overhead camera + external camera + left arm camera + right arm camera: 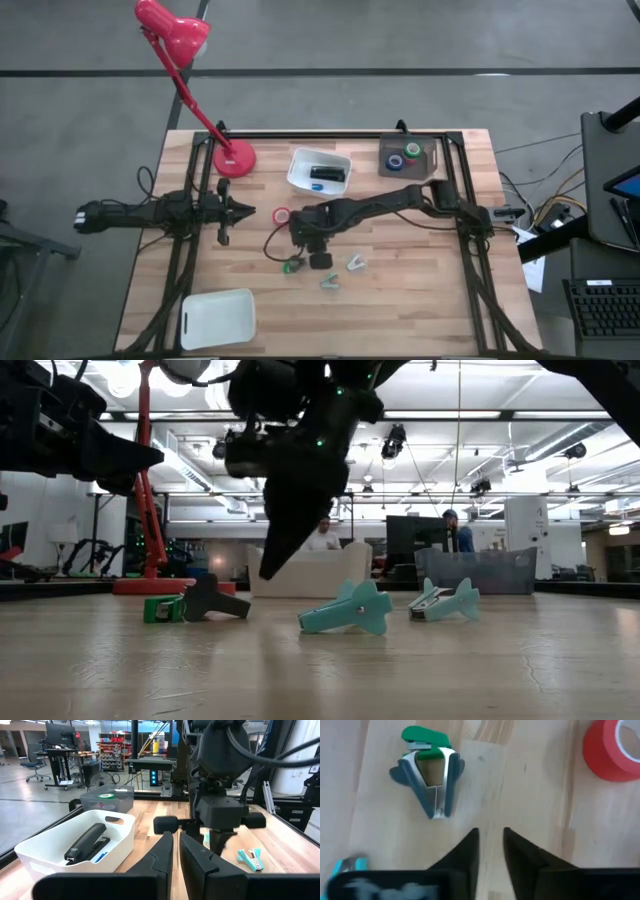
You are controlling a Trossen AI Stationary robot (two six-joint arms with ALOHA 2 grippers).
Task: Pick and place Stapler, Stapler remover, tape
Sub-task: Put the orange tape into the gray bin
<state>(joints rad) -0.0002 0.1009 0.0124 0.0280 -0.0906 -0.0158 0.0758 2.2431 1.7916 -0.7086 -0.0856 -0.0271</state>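
A white rectangular plastic bin [320, 170] on the far side of the right gripper [302, 243] holds the stapler [328, 173], a slim dark oblong bar lying flat with a small blue piece [319, 186] beside it; the left wrist view shows the bin's smooth rounded walls and a cut-out handle. A grey translucent tray [407, 157], farther along the same back edge, carries a blue tape roll [396, 161] and a green tape roll [412, 149]. A second white tray [217, 318] sits near the front of the wooden slat table [420, 290].

The right gripper hangs over the tabletop with its two dark fingers nearly together, only a narrow gap between them, gripping nothing. Just beside its tips lies a dark grey staple remover [430, 782], claw-shaped with metal jaws, touching a small green stapler-like piece [424, 738]. A glossy red tape ring [612, 750] rests flat on the wood to the gripper's other side, near but apart. Two teal staple removers [356, 264] [330, 283] lie a little beyond it toward the table's front.

The left gripper [244, 211] waits at the table's left side, fingers close together and empty. A red desk lamp [180, 60] stands at the back.
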